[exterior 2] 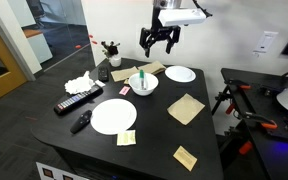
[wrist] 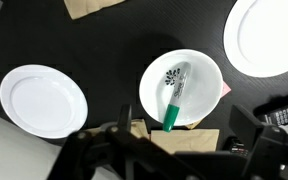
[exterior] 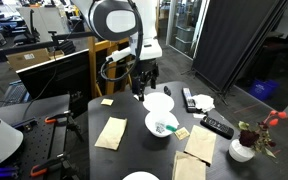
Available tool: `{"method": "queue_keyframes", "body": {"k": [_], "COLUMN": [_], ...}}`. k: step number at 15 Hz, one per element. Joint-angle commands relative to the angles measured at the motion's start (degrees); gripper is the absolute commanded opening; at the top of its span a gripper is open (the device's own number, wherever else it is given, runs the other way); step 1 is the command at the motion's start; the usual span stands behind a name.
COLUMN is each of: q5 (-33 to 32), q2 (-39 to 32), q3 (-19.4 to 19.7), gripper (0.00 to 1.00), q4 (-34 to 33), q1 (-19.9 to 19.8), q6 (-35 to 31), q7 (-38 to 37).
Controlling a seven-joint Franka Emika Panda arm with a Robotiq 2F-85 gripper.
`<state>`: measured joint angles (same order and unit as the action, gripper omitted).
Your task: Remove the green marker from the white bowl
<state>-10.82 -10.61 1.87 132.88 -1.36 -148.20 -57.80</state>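
Overhead, hanging well above the black surface [exterior 2: 162, 135]: end effector [exterior 2: 160, 44], jaws spread apart, clamped on nothing, so seen in both exterior views. Below and slightly ahead of it, standing on the surface, the white bowl [wrist: 206, 82], round and fairly deep. Inside the bowl, the green marker [wrist: 172, 106], lying tilted: green end propped up against the rim on the side nearest the end effector in the wrist view, white section sloping down toward the middle of the bowl. Next to that white section, a small dark speckled patch on the bowl's floor, too blurred to identify. Well apart from the marker, dark blurred fingers [wrist: 269, 150] along the bottom edge of the wrist view, touching neither marker nor bowl. Just beside the bowl, a shallower white dish [exterior: 158, 102], appearing right under the end effector in an exterior view. Farther along the surface, a large flat white plate [exterior 2: 113, 116]. Near the plate, three black remote controls [exterior 2: 77, 101], lying apart from each other. Close by, a crumpled white tissue [exterior 2: 79, 83]. Scattered around, several tan paper squares [exterior 2: 186, 108], flat on the surface. Toward one edge, a small white vase [exterior: 242, 152] with red flowers, upright, well apart from the bowl.
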Motion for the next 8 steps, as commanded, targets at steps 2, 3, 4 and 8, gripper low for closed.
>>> {"method": "queue_keyframes", "body": {"k": [2,3,4,8], "q5": [1.09,1.18,1.07,1.47], "q2": [-5.76,-6.87,-7.84,-12.06], "q3": [2.18,2.59,3.15,5.67], "gripper": [1.0,1.0,1.0,1.0], "q4": [-2.74,-3.19,-3.6,-5.55], "q1": [2.15,2.5,2.94,4.84], "q6": [-4.07,-4.56,-5.2,-8.33], "q7": [-0.23,-0.28,-0.53,-1.02]}}
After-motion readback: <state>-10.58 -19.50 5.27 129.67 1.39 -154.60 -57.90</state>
